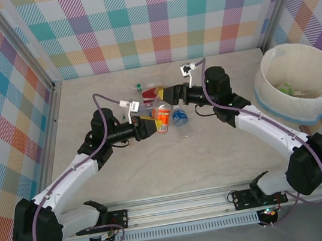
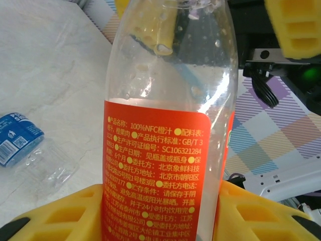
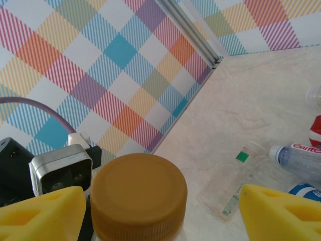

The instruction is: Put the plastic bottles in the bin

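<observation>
A clear plastic bottle (image 1: 161, 115) with an orange label (image 2: 155, 165) is held off the table between the two arms. My left gripper (image 2: 160, 216) is shut on its labelled body, yellow pads (image 2: 60, 216) pressed to both sides. The bottle's brown cap (image 3: 139, 196) points into my right gripper (image 3: 160, 211), which is open; its pads (image 3: 281, 211) stand on either side of the cap with a gap on the right. In the top view the right gripper (image 1: 166, 95) meets the left gripper (image 1: 149, 124) at the bottle. The white bin (image 1: 286, 108) stands at the far right.
More bottles lie on the table: a blue-labelled one (image 1: 180, 117) (image 2: 17, 138), a crushed clear one (image 2: 45, 165), a green-capped clear one (image 3: 251, 175) and a red-labelled one (image 3: 296, 155). Checked walls close in the left, back and right. The bin holds a few items (image 1: 284, 87).
</observation>
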